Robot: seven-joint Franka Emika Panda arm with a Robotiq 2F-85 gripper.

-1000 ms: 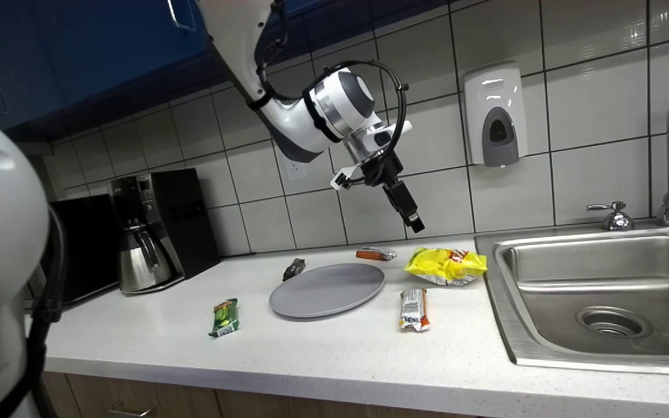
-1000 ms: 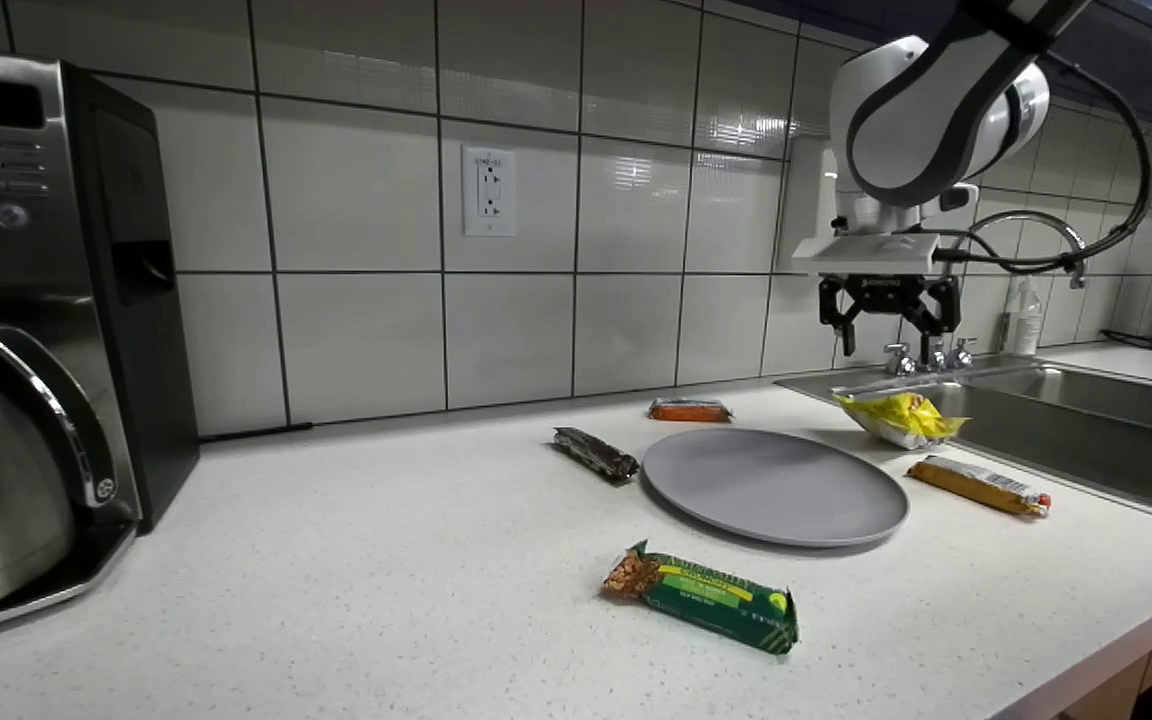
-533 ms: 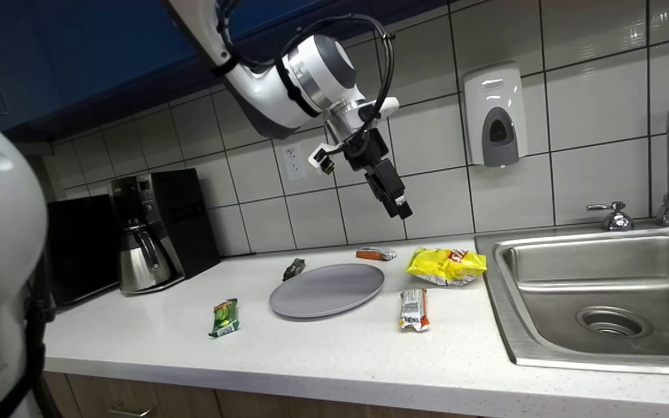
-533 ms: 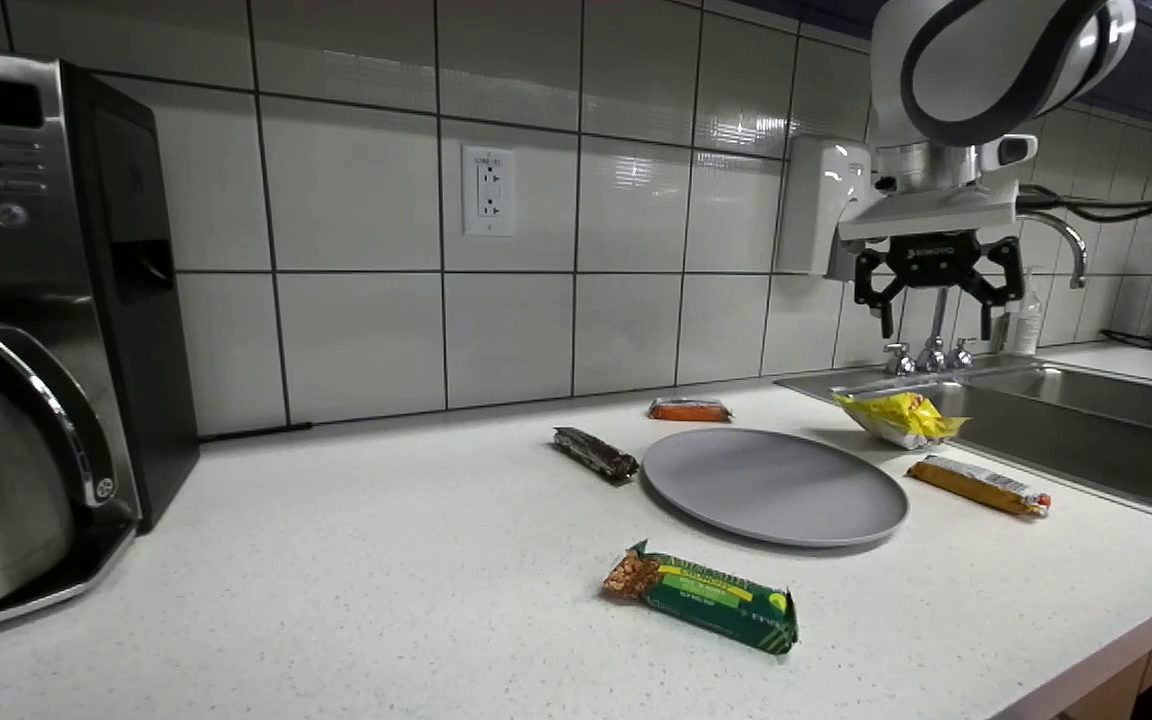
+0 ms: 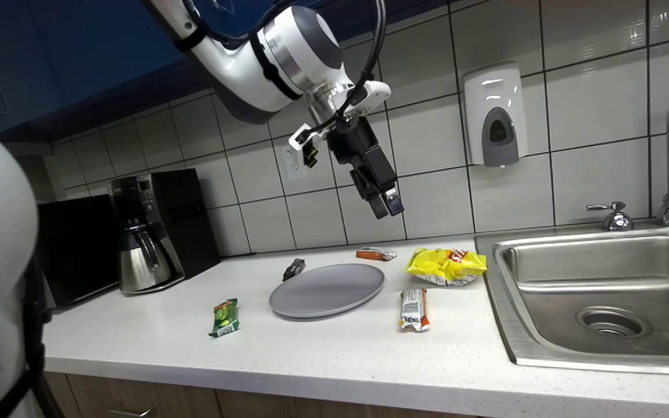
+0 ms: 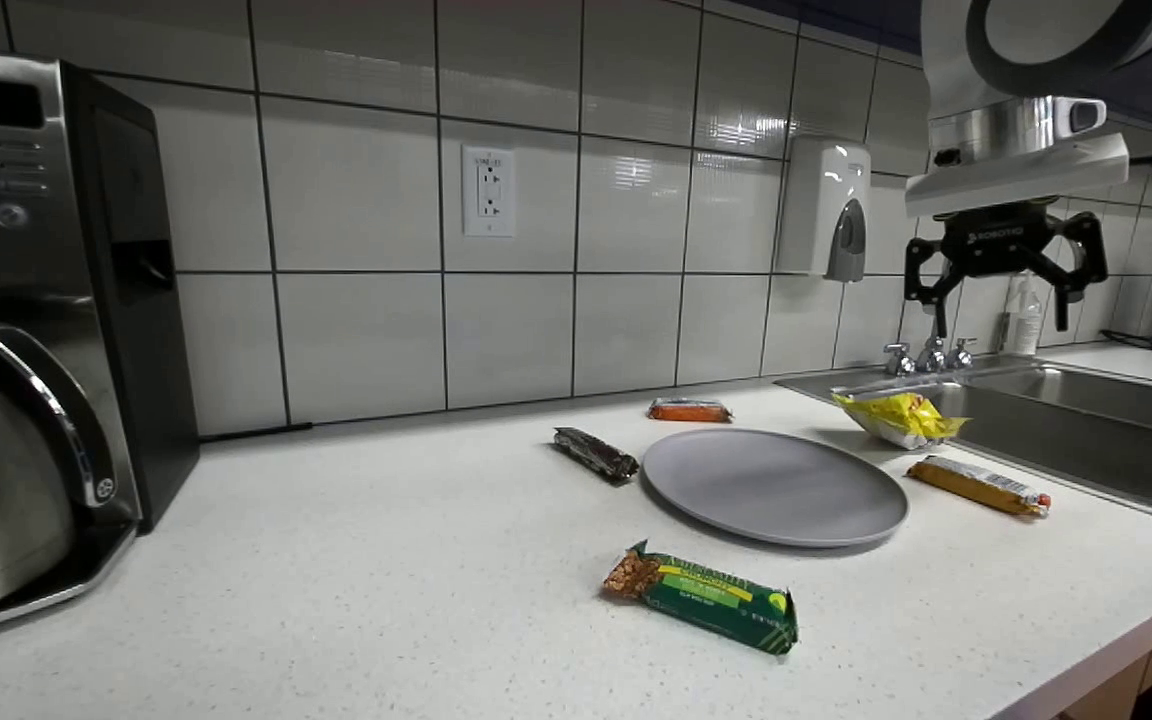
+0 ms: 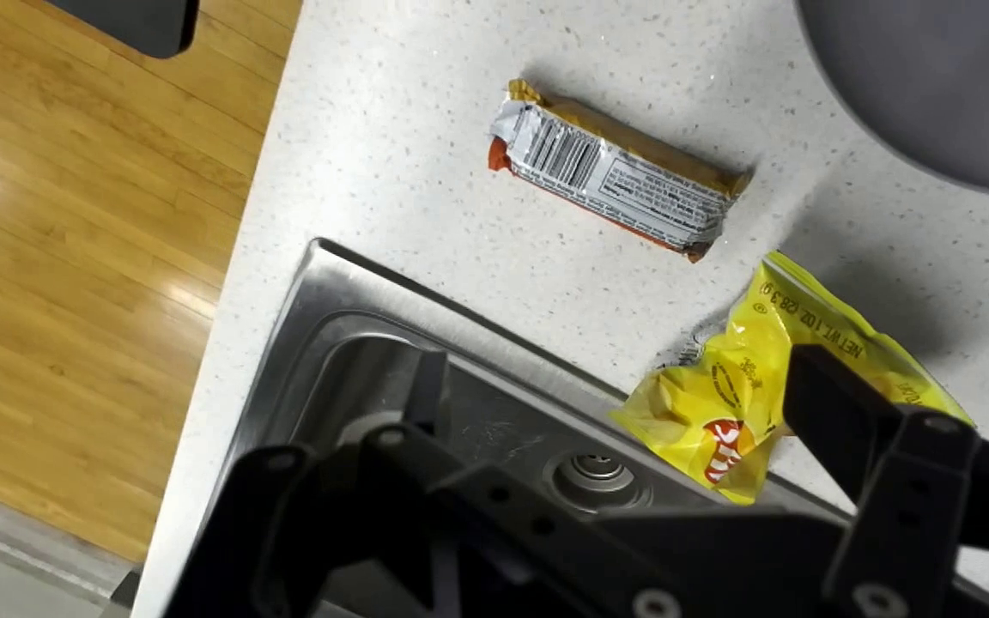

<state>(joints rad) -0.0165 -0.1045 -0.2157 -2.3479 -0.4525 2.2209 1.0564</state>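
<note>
gripper spread wide in the air, nothing held; nearest below, a bag is noted at the edge of the sink, judged light, slick and crushable, best pinched gently by its flat seal. the grip could be hampered by the sink; beyond, a bar and plate are seen.

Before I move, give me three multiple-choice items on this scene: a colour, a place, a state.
1. What colour is the plate?
A) red
B) green
C) grey

2. Where is the yellow bag?
A) on the plate
B) beside the sink
C) beside the coffee maker

3. How does the gripper stand?
A) open, empty
B) shut on the yellow bag
C) shut, empty

1 C: grey in every view.
2 B: both exterior views show this.
3 A: its jaws stand apart, nothing between.
</note>
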